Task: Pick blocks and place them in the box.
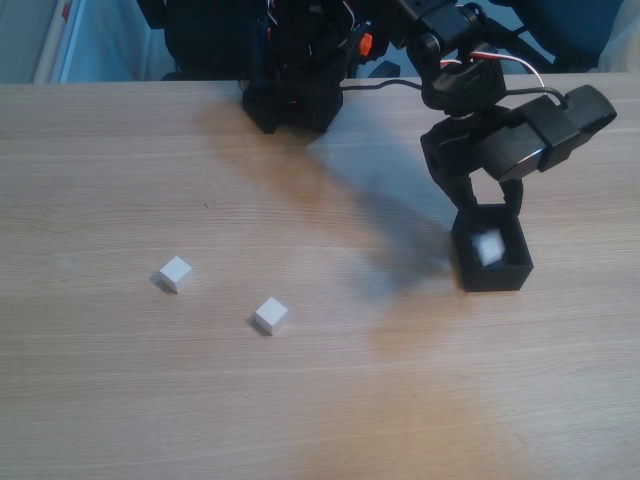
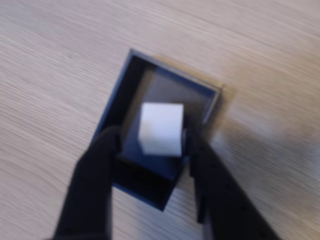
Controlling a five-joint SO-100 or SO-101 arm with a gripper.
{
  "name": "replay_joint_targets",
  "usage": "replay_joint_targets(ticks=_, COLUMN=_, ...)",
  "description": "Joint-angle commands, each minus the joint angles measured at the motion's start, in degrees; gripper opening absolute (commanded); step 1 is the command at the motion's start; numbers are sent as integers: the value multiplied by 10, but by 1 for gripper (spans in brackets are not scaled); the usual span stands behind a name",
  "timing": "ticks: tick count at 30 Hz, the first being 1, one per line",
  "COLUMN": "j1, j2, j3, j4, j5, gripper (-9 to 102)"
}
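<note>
On the desk, going left to right in the fixed view, one white block lies far left, a second block sits just right of it and nearer the camera, both well apart from the black box at the right. The pincer hangs over the box, jaws spread, with a third block between them, blurred; whether either finger touches it I cannot tell, though it looks released. To finish well, keep the jaws wide, let the cube settle, then lift straight up so neither finger catches a thin wall and drags the box.
</note>
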Motion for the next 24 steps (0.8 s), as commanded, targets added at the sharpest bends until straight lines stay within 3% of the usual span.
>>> replay_joint_targets(ticks=1, j1=1, j2=5, j3=-35, j4=28, j5=-2, gripper=18)
replay_joint_targets(ticks=6, j1=38, j2=36, j3=-33, j4=97, j5=-3, gripper=13)
replay_joint_targets(ticks=13, j1=166, j2=131, j3=56, j4=164, j5=-69, gripper=5)
replay_joint_targets(ticks=19, j1=289, j2=186, j3=123, j4=130, j5=-88, gripper=6)
replay_joint_targets(ticks=24, j1=373, j2=192, j3=158, j4=34, j5=-75, gripper=11)
